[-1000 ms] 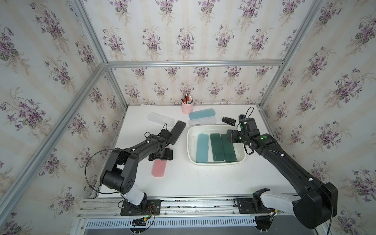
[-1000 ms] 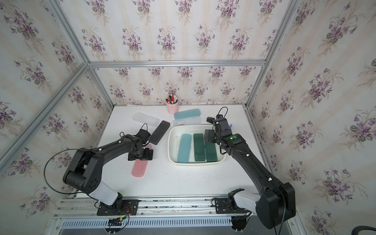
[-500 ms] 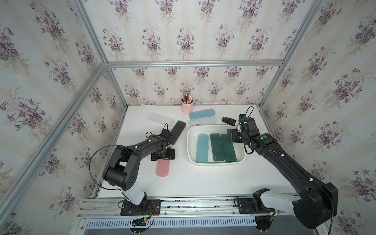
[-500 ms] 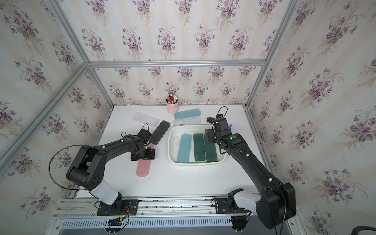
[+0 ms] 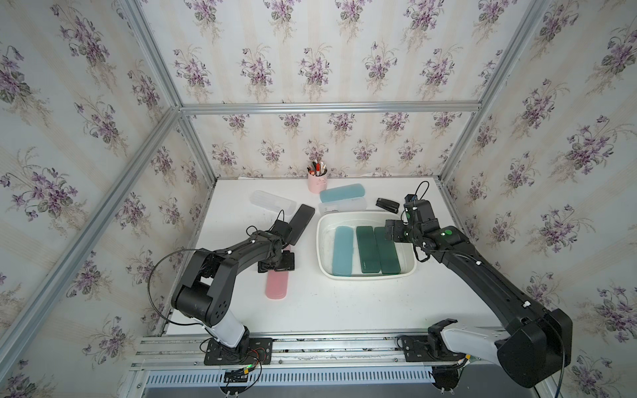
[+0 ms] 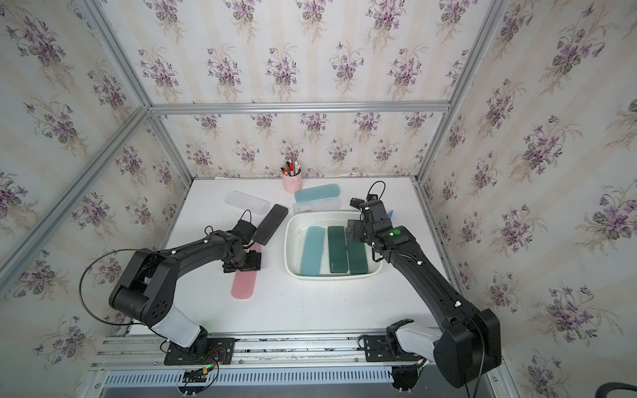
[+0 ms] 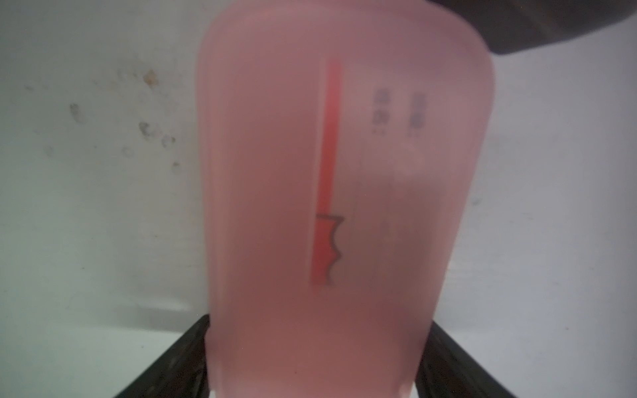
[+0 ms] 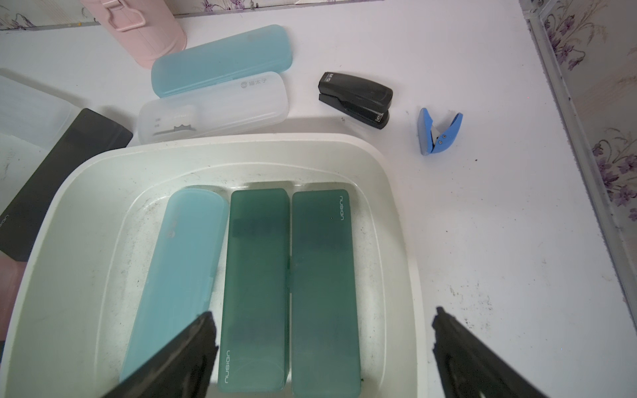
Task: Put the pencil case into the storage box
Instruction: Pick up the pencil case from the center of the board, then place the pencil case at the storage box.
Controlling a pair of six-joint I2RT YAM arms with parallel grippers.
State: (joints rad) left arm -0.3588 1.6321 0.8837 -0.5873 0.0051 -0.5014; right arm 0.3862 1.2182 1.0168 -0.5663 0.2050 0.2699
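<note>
The pink case (image 5: pixel 276 284) lies flat on the table (image 5: pixel 344 310), to the left of the box (image 5: pixel 323 248) and well outside it. It is straddled by the left gripper (image 5: pixel 276 264) a little beyond its middle. In the left wrist view the fingers (image 7: pixel 179 358) are seen just beside both long edges, still closing, so a grip is judged not yet to be made; how firm it will be cannot be told.

The case is smooth, and only its narrow edges will be pinched. If it is raised fast, it could slide out or swing down at its longer end. The black case (image 5: pixel 300 224) lies just beside the far end; whether they touch cannot be told. It could be dragged or knocked on the lift.

Most of the box floor is taken up by a light blue case (image 5: pixel 343 249) and two green ones (image 5: pixel 367 253). Only a strip by the left wall is bare. A drop made too far right would leave the pink case propped on the blue one. One made too far left would catch the rim.

The right gripper (image 5: pixel 393 231) hangs over the right side of the box, spread wide and empty. The arms could meet if the pink case is carried far across.
</note>
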